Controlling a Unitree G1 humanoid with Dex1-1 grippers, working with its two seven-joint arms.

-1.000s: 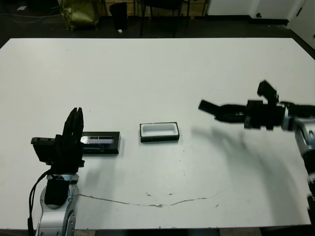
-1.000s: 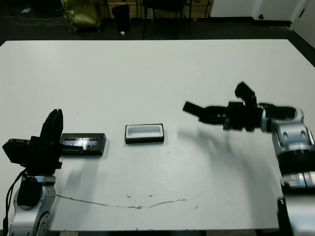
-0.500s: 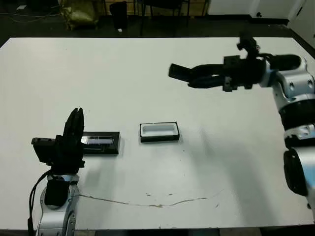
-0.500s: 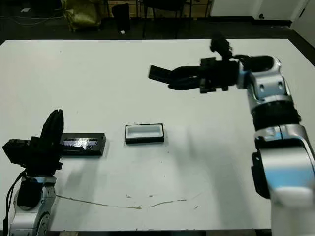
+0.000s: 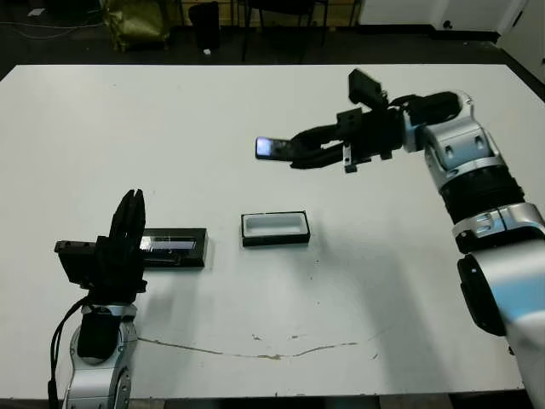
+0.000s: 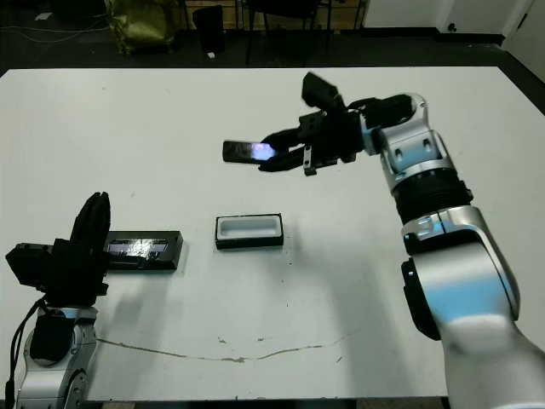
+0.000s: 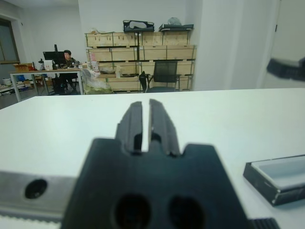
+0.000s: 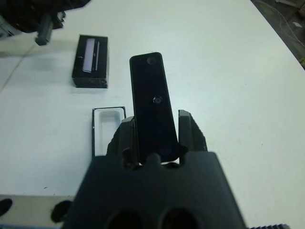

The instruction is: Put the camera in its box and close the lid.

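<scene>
My right gripper (image 5: 305, 151) is shut on the camera (image 5: 274, 147), a slim black bar with a bluish-white patch on its face, held in the air beyond the box. In the right wrist view the camera (image 8: 152, 107) sticks out between the two fingers (image 8: 127, 132). The box (image 5: 275, 228), a black tray with white lining, lies mid-table and holds nothing. Left of it lies the lid (image 5: 175, 247) with its glossy strip. My left gripper (image 5: 129, 223) is shut and points forward just left of the lid, holding nothing. The left wrist view shows the box (image 7: 279, 177) off to one side.
A thin dark crack (image 5: 272, 351) runs across the table near its front edge. Beyond the far edge stand chairs (image 5: 277, 17) and a yellow bag (image 5: 136, 21). A person (image 7: 67, 57) sits at a desk far behind.
My right arm has swung from the table's right side up and leftward with the camera, ending above the area behind the box. The left arm, box and lid have not moved.
</scene>
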